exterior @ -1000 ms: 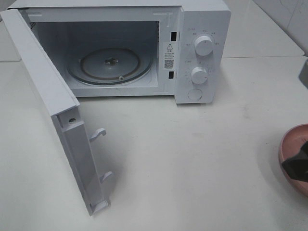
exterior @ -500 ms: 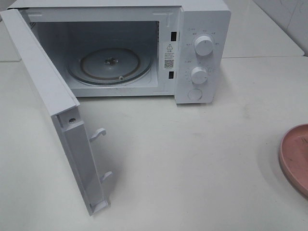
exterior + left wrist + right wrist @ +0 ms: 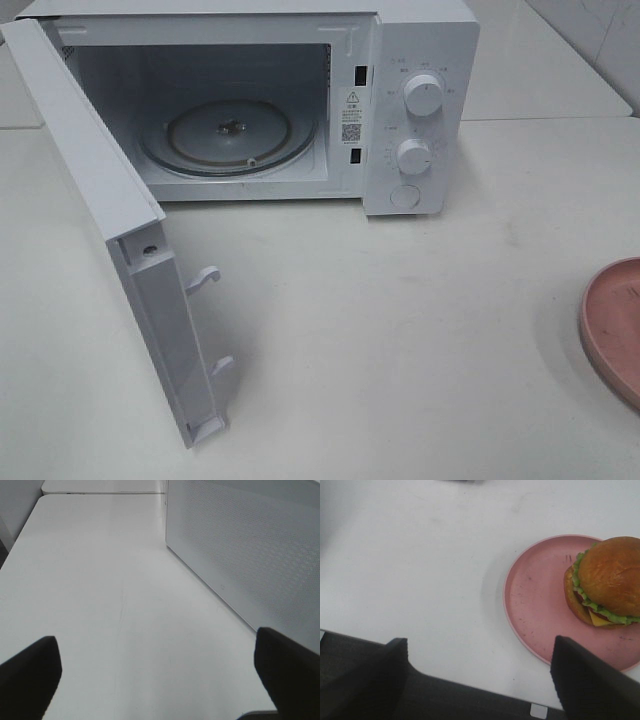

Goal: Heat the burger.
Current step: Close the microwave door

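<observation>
White table [image 3: 400, 330], microwave [image 3: 420, 110] door [image 3: 120, 250] swung open.
The burger [image 3: 605, 582] is seated on the pink plate [image 3: 540, 605] at 3 o'clock; the left gripper [image 3: 160, 675] and right gripper [image 3: 480, 680] are both spread, nothing gripped.

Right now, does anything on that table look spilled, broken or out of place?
Nothing stands out. The microwave stands square with its door swung wide and its glass turntable bare. The burger sits whole on the pink plate, off-center toward one rim; the plate shows only faint scuff marks. No spills show on the table.
</observation>
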`<state>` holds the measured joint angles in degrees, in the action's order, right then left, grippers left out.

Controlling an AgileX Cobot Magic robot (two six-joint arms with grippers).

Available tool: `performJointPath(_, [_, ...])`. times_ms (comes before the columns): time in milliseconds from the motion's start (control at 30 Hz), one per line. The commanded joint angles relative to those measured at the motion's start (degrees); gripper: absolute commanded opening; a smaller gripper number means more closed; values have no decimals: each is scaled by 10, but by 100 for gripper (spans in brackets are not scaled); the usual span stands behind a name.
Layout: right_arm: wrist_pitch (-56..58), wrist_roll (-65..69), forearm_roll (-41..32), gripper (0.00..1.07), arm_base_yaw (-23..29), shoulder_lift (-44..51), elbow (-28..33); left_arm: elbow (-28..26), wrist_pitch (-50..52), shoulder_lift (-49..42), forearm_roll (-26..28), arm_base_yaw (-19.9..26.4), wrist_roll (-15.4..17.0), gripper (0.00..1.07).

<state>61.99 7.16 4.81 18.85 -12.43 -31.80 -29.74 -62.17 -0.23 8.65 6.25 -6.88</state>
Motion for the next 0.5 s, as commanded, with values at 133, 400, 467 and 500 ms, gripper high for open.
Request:
performJointPath(133, [-28, -10, -14, 76, -41, 61, 19, 1, 6, -11, -2, 2, 3, 100])
performJointPath(400, [-48, -14, -19, 76, -112, 131, 32, 1, 6, -11, -2, 2, 3, 100])
performJointPath(467, [-48, -43, -40, 76, -131, 142, 33, 1, 6, -11, -2, 2, 3, 100])
performJointPath(500, [-48, -43, -40, 76, -131, 142, 33, 1, 6, -11, -2, 2, 3, 100])
